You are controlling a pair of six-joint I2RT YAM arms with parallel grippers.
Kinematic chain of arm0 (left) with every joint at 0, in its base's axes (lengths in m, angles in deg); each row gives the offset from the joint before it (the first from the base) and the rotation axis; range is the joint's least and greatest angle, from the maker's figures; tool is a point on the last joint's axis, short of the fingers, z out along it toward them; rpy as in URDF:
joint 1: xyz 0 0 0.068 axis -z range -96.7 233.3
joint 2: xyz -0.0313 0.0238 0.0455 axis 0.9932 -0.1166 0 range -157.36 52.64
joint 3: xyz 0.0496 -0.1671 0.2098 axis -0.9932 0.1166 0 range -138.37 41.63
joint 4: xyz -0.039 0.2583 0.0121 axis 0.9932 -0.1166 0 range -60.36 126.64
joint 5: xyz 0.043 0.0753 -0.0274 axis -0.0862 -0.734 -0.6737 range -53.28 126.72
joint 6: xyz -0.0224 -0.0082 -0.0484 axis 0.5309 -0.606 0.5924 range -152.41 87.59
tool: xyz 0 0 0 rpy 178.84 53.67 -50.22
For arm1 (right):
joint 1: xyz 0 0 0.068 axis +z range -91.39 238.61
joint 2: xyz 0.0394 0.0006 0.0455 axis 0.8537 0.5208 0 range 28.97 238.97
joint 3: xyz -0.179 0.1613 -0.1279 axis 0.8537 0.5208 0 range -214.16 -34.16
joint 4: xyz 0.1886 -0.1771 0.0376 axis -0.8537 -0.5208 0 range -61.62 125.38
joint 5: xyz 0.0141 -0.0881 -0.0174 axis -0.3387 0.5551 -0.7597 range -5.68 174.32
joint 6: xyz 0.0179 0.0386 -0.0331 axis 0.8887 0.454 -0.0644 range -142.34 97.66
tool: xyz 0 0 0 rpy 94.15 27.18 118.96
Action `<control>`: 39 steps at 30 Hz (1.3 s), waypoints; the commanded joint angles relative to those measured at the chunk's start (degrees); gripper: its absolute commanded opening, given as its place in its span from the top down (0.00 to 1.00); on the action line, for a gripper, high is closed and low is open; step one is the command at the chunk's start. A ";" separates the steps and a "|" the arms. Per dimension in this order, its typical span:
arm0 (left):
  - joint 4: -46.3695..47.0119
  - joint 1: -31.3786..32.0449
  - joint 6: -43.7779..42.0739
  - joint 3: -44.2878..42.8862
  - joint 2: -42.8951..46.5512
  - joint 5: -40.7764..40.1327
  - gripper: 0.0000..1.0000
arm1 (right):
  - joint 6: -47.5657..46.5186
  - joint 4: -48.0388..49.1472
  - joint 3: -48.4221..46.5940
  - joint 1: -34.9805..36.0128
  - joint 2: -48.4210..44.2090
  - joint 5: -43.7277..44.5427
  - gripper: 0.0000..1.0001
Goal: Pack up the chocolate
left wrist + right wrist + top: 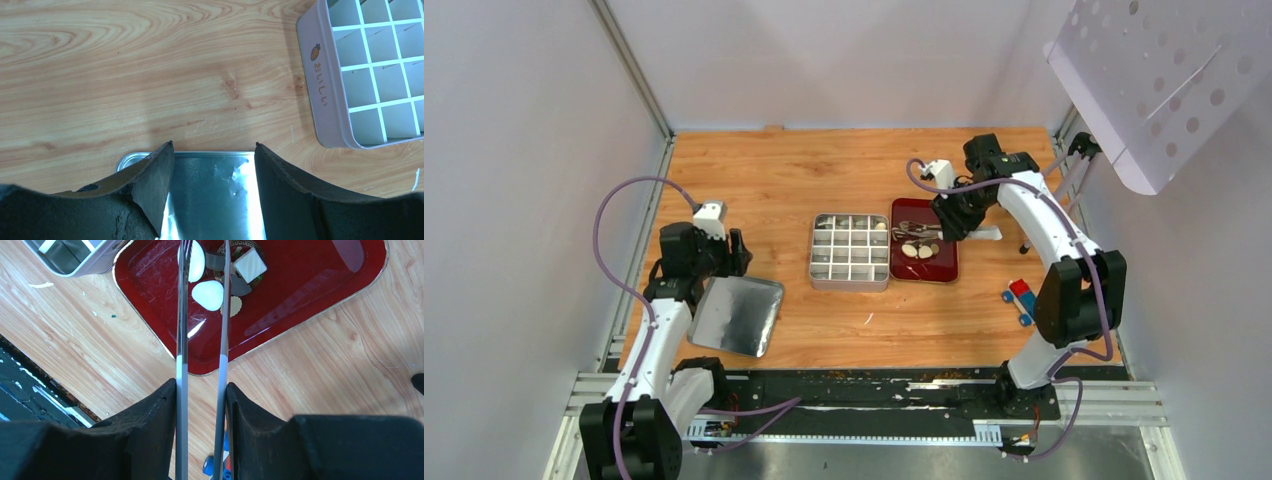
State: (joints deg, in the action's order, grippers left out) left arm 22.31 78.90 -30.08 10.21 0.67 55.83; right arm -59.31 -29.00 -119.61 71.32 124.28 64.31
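Observation:
Several pieces of chocolate lie on a red tray (pixel 300 290), among them two cream-white ovals (pixel 209 294) and dark ones (pixel 239 287). My right gripper (pixel 201 384) is shut on long metal tongs (pixel 182 340). The tongs' two arms stand slightly apart, one on each side of the nearer white oval, with their tips over the tray. From above, this gripper (pixel 952 222) hangs at the tray's far right. The grid tin (pixel 812 250) sits just left of the tray. My left gripper (pixel 214 145) is open and holds nothing.
A shiny tin lid (pixel 215 190) lies under my left gripper, near the table's left front (pixel 739 315). A small red-and-blue block (pixel 1021 297) sits to the right of the tray. A perforated white panel (pixel 1154 80) hangs at the far right.

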 commanded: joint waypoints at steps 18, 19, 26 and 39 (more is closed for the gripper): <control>1.58 -1.05 0.00 -0.44 0.78 0.40 0.32 | 0.35 5.19 -4.14 1.17 4.02 2.69 0.79; 1.46 -1.03 -0.04 -0.63 0.73 0.32 0.32 | 0.43 5.29 -4.60 1.18 3.75 3.31 0.82; 1.80 -1.05 0.46 -0.71 0.28 0.81 0.32 | 0.56 4.00 -5.31 0.83 -2.13 4.01 0.85; 2.01 -1.11 1.01 -1.11 -0.21 1.41 0.32 | -0.37 -1.13 -3.96 4.80 -7.33 -6.50 0.84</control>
State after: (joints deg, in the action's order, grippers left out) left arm 22.40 78.33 -29.86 10.19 0.08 56.18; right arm -59.31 -29.31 -122.43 74.62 117.61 61.95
